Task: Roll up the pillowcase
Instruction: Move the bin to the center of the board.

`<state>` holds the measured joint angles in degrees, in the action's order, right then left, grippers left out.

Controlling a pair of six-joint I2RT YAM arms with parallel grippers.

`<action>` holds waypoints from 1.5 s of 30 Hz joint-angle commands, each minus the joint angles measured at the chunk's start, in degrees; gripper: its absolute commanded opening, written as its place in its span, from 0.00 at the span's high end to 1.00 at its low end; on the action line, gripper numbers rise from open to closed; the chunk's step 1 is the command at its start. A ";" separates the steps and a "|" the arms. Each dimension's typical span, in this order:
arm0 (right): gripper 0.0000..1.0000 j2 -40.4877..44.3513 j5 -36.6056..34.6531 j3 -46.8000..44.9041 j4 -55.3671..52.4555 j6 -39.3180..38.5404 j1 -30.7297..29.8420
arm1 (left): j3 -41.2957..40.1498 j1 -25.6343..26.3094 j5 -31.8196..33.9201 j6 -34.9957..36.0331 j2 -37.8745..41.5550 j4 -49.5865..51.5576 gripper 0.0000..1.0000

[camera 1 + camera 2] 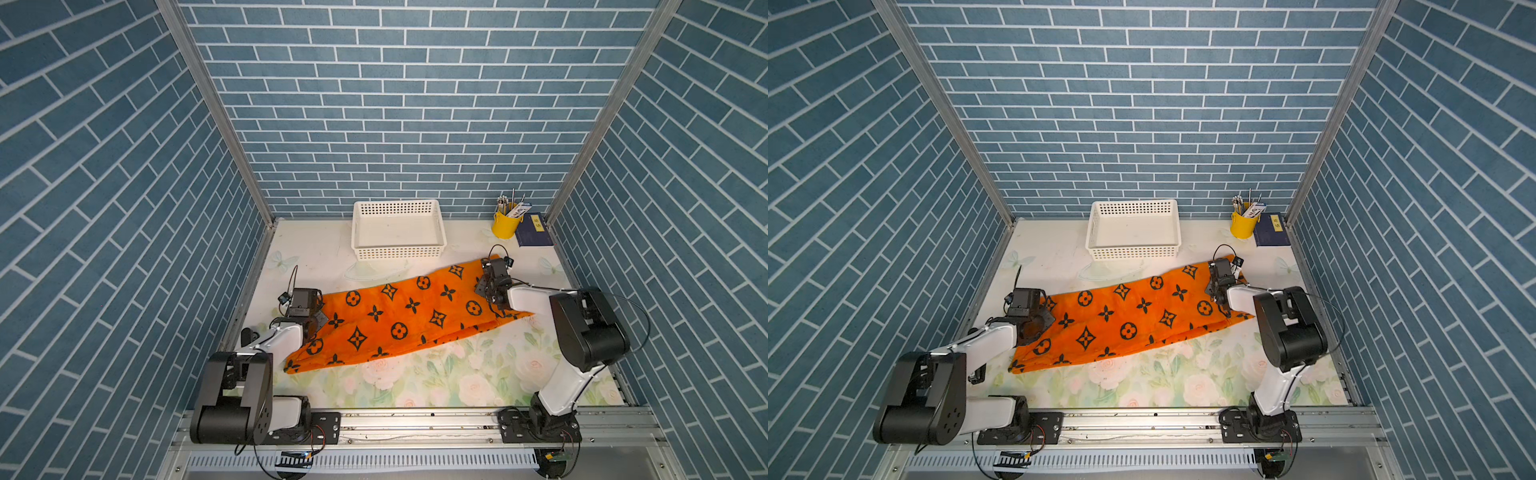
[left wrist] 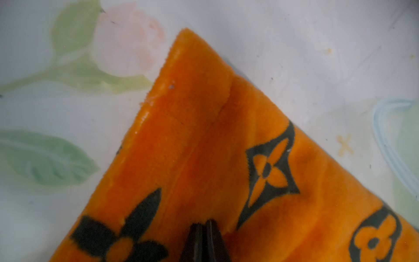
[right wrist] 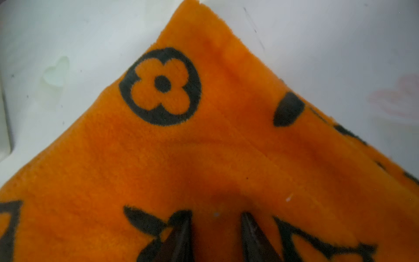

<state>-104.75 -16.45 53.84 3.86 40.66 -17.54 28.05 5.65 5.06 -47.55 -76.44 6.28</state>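
Top views: book label [image 1: 538, 221] illegible; left jaws clamped on pillowcase [image 2: 204, 140], right jaws apart

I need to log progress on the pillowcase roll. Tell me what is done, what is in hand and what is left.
Done: the pillowcase lies as a long flat band on the table, apparently folded lengthwise. In hand: the left gripper is shut on one far corner; the right gripper presses the other end, jaws apart. Left: all the rolling; no coil shows in both top views.
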 commanded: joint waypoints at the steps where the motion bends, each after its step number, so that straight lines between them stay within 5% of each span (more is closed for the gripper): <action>1: 0.60 -10.20 1.25 11.30 -0.68 -5.25 0.67 | -0.77 9.74 -2.55 -5.07 -2.71 10.13 0.89; 8: 0.61 -25.58 7.56 31.27 -2.00 -9.92 -2.98 | 0.36 19.61 2.50 -10.17 2.87 17.84 0.87; 14: 0.60 -36.11 13.79 46.34 -4.16 -11.31 -6.62 | 7.13 20.10 8.00 -10.38 9.50 29.00 0.69; 23: 0.54 -50.52 20.40 74.17 -16.31 -13.86 -11.29 | 11.92 20.10 9.01 -7.05 12.35 30.50 0.64; 34: 0.32 -30.91 16.17 63.47 -21.28 -21.75 -10.23 | 19.89 15.99 4.30 8.66 -0.26 21.09 0.65; 40: 0.42 -17.35 21.85 38.94 -13.26 -18.95 -10.58 | 21.74 13.31 0.88 15.26 -9.73 16.04 0.72; 45: 0.54 -17.07 24.89 28.88 -7.65 -14.85 -10.86 | 20.40 12.30 -1.06 17.70 -17.37 13.93 0.84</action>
<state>-119.33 4.67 87.15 -7.51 22.72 -28.03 49.45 18.50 6.04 -33.95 -89.89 21.28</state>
